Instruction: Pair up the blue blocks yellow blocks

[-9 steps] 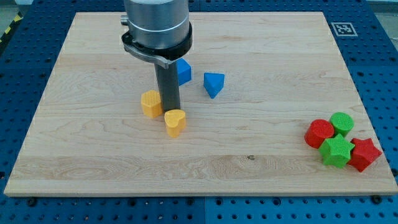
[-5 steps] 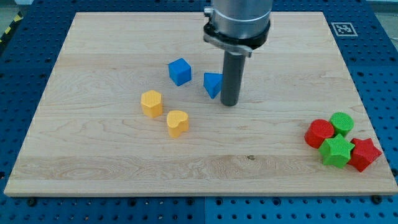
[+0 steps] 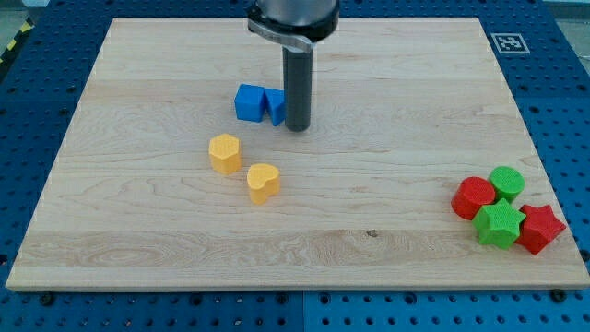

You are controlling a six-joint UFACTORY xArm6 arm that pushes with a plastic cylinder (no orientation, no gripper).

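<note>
My tip [image 3: 297,128] rests on the board just right of two blue blocks. The blue cube [image 3: 248,102] and a blue triangular block [image 3: 275,106] touch each other side by side; the rod partly hides the triangular one. Below them, toward the view's bottom left, stands a yellow hexagonal block [image 3: 224,153]. A yellow heart-shaped block [image 3: 263,182] stands just right of and below it, a small gap between the two.
A cluster at the view's right edge holds a red cylinder [image 3: 473,196], a green cylinder [image 3: 506,183], a green star [image 3: 499,225] and a red star [image 3: 540,229]. A marker tag [image 3: 508,41] sits at the board's top right corner.
My tip moved left and pushed the blue triangular block against the blue cube; both blue blocks shifted left. The yellow blocks stayed put.
</note>
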